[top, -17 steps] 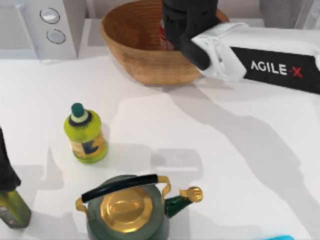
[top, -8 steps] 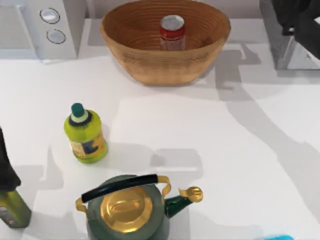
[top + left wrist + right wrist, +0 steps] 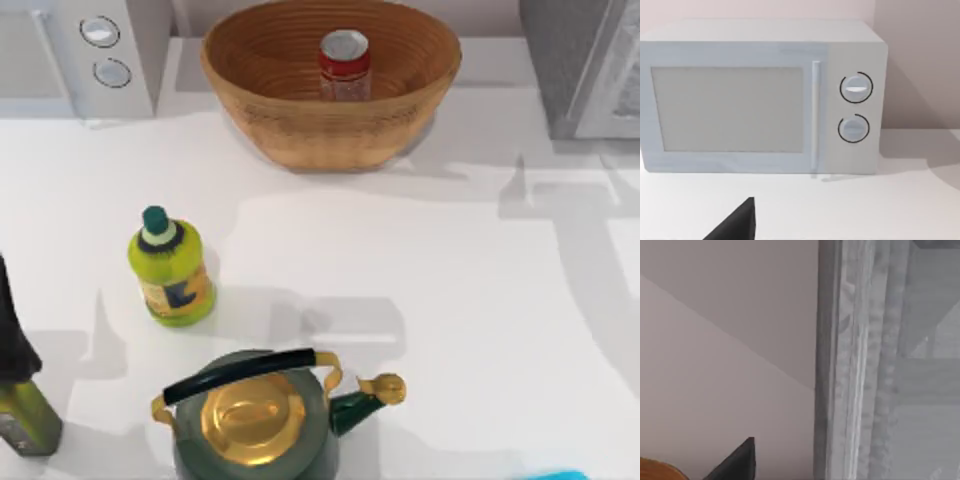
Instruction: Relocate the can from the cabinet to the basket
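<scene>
The can [image 3: 344, 62] stands upright inside the basket [image 3: 300, 130], toward its far wall, silver top up; the basket sits at the far edge of the desk [image 3: 450, 300], about midway along it; the cabinet [image 3: 580, 65] fills the far right corner, dark side toward the basket, paler door panel to the right; the right wrist view looks close along that cabinet [image 3: 880, 360], with a sliver of the basket's rim [image 3: 657, 471] at the frame's edge and one dark fingertip [image 3: 737, 462] of the right gripper; the left wrist view faces a white microwave [image 3: 760, 97] with two knobs, which stands in the far left corner [image 3: 90, 50], with one dark fingertip [image 3: 737, 222] of the left gripper; whether either gripper's fingers are wide or narrow I cannot tell; nearer, a yellow-green bottle [image 3: 172, 268] stands left of centre; a green kettle [image 3: 255, 420] with a gold lid sits at the near edge.
</scene>
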